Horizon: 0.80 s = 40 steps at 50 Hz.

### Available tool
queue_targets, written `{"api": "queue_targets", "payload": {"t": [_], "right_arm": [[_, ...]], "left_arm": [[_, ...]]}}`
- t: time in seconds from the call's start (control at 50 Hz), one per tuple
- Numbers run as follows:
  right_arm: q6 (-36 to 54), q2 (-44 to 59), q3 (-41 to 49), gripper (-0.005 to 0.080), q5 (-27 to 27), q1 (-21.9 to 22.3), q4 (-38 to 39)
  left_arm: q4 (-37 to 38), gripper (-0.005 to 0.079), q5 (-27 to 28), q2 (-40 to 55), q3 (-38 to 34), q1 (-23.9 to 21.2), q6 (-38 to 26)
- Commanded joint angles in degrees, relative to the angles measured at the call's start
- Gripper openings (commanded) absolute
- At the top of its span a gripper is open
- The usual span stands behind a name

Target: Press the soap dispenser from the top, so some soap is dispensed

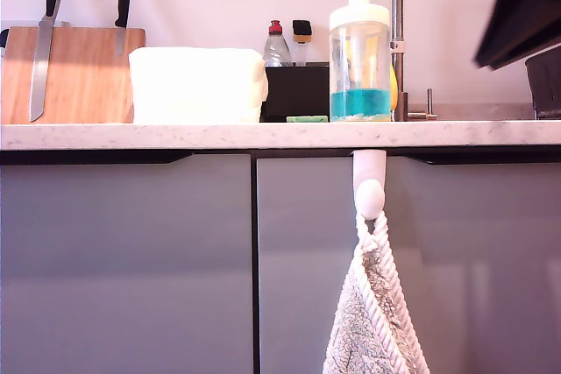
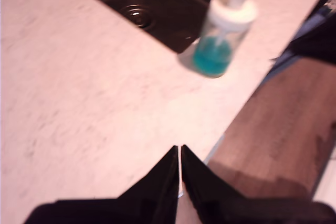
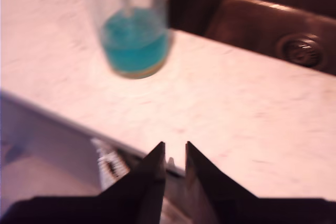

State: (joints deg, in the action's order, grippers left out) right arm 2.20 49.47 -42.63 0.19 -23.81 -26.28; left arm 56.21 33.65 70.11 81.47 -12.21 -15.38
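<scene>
Exterior view: the soap dispenser is standing upright on the counter beside the faucet; its rigid pump top probably wants a straight downward press. First wrist view: my first pincer is hovering nearly closed, empty. Second wrist view: my second pincer is showing a narrow gap, empty, near the soap.

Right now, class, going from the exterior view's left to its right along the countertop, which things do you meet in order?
Wooden knife block → white folded cloth → small red-capped bottle → soap dispenser → tap → a dark arm part at the view's upper right.
</scene>
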Motion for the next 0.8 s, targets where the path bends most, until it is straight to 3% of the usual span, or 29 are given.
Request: {"api": "queue_targets", "payload": {"t": [0.0, 0.36, 0.78], "right_arm": [[-0.8, -2.1, 0.5, 0.0081, 1.9, 0.7, 0.7], [-1.8, -11.7, 3.9, 0.0081, 7.5, 6.4, 3.6], [-2.2, -26.5, 14.1, 0.0081, 5.7, 12.0, 4.8]], "left_arm": [[-4.0, -0.0023, -0.8, -2.3, -4.0, 1.0, 1.1], [-20.2, -0.0023, -5.2, -16.2, -23.2, 4.7, 5.4], [-30.8, -0.0023, -5.9, -25.9, -35.3, 6.8, 8.7]]}}
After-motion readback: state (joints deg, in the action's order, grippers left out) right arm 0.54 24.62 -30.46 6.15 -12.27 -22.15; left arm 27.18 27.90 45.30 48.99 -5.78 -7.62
